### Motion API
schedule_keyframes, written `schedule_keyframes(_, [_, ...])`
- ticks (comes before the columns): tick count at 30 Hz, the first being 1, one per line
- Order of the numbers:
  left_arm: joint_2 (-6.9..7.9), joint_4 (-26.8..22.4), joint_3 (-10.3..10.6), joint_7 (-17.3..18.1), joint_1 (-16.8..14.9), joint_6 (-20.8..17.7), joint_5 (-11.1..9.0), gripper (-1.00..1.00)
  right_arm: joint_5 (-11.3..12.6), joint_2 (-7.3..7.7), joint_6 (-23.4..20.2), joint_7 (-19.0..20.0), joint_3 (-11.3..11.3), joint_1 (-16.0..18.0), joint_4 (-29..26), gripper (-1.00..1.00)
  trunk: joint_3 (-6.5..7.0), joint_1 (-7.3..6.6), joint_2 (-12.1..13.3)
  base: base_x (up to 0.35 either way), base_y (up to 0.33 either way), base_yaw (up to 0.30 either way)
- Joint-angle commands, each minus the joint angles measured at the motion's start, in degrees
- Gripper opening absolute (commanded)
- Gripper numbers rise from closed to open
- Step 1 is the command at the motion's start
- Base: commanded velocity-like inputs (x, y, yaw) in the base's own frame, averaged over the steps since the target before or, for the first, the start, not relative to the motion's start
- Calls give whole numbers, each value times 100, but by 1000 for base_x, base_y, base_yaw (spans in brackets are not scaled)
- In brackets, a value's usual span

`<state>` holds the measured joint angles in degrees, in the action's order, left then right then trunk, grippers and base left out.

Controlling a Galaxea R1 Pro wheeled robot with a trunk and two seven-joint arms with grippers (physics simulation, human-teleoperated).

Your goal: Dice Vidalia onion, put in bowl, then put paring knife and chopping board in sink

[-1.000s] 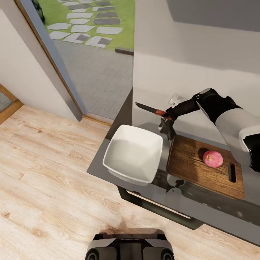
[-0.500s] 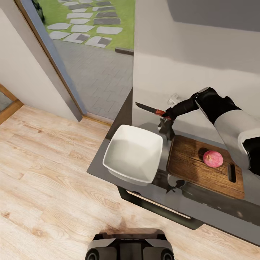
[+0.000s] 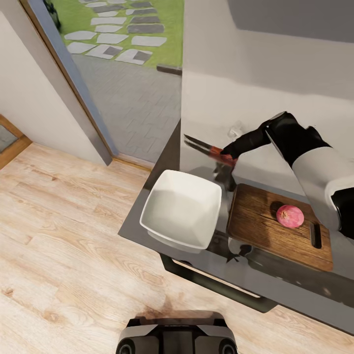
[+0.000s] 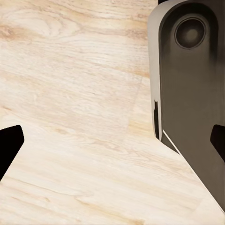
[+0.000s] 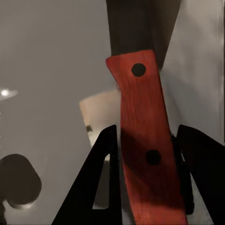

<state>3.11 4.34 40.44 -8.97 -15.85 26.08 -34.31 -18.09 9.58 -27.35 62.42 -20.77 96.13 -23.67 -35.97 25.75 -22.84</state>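
Three views, listed from the head view's left edge across to its right:

Far left: pale plank floor (image 3: 59, 236), open doorway above it onto grey paving and grass with stepping stones.

Left gripper (image 4: 112, 140), seen from its own wrist camera: two dark fingertips (image 4: 9, 143) at opposite edges of the frame, spread wide, nothing between them; plank floor beneath, dark robot base (image 4: 192, 93) with a round wheel alongside.

Centre: corner of the grey countertop (image 3: 147, 231), dark cabinet front below. On it, near that corner, the bowl (image 3: 181, 209), white, square with rounded corners, seemingly empty.

Above and just behind the bowl's far right corner: paring knife (image 3: 205, 146), off the countertop, roughly level, dark blade pointing left, red handle toward the right. In the right wrist view, red handle with two dark rivets (image 5: 145, 136) clamped between two dark fingers (image 5: 101, 173), blade running away from the camera.

Right gripper (image 3: 227, 156), closed around the knife handle, on a black forearm reaching in from the right.

Right of the bowl, apart from it: chopping board (image 3: 268, 233), brown wood, flat on the countertop, slot-shaped handle hole at its right end.

On the board, toward its right end near the slot: Vidalia onion (image 3: 289, 216), round, pinkish-red, whole
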Motion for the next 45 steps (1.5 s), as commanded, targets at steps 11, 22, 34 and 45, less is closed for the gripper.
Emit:
schedule_keyframes(11, [-3,14,34,-26,-5,20,12,100,-10,17,-626,33,3,2,-798,-100,-7,3,-8,0,0,0])
schedule_keyframes(22, [-6,14,34,-26,-4,20,12,100,-23,18,-812,22,2,2,-947,-100,-7,3,-8,0,0,0])
schedule_keyframes(34, [-4,13,34,-26,-5,20,12,100,-37,466,-1355,-281,-6,2,-2391,-100,-7,3,-8,-15,0,0])
schedule_keyframes(45, [-13,6,38,-18,-4,-314,15,100,-37,606,-1361,-266,-15,2,-2492,-100,-7,3,-8,-220,0,0])
